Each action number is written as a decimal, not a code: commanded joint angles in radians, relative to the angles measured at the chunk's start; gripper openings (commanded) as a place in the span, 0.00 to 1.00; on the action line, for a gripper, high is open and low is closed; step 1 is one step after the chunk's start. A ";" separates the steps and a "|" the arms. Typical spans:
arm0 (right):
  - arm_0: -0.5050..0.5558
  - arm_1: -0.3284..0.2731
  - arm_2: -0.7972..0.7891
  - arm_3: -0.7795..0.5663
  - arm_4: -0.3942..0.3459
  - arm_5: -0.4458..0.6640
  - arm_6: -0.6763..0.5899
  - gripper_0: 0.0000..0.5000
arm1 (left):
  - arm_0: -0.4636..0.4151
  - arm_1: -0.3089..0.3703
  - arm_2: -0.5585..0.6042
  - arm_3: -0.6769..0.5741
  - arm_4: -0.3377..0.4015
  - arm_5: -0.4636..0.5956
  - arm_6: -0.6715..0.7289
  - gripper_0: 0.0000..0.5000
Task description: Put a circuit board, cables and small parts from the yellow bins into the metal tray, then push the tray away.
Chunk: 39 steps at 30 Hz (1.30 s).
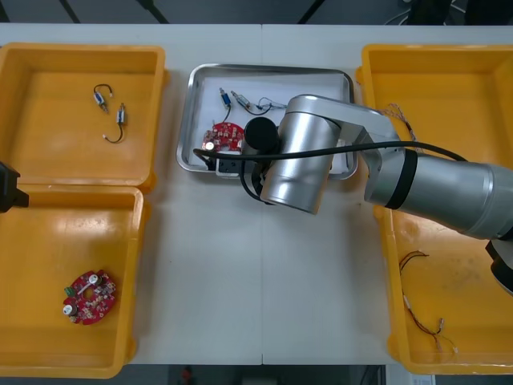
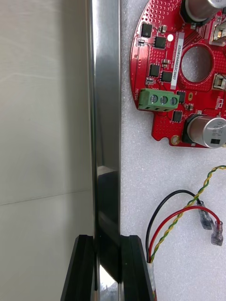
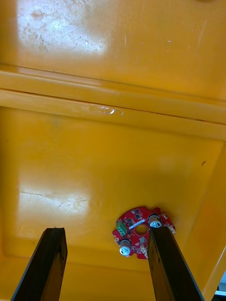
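My right pincer [image 2: 107,239] clamps the tray's [image 2: 104,117] near rim by the board [image 2: 160,56], while my left pincer [image 3: 106,231] hangs wide over a bin [image 3: 94,155] at the worktop's left edge.

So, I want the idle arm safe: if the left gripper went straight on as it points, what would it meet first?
Likely the floor of the yellow bin, beside the red circuit board between the open fingers of the left gripper, close to one. Depth is unclear; that finger might touch the board first.
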 commanded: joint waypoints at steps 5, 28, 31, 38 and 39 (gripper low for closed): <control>-0.119 0.009 0.012 0.102 -0.038 -0.060 0.172 0.00 | 0.015 0.047 0.033 -0.004 -0.009 -0.009 0.040 1.00; -0.202 0.081 0.012 0.420 -0.041 -0.291 0.268 0.00 | 0.015 0.047 0.033 -0.004 -0.009 -0.009 0.040 1.00; -0.211 0.089 0.012 0.446 -0.039 -0.327 0.275 0.00 | 0.015 0.047 0.033 -0.004 -0.009 -0.009 0.040 1.00; -0.220 0.098 0.012 0.483 -0.039 -0.389 0.287 0.00 | 0.015 0.047 0.033 -0.004 -0.009 -0.009 0.040 1.00; -0.220 0.098 0.012 0.486 -0.039 -0.402 0.289 0.00 | 0.015 0.047 0.033 -0.004 -0.009 -0.009 0.040 1.00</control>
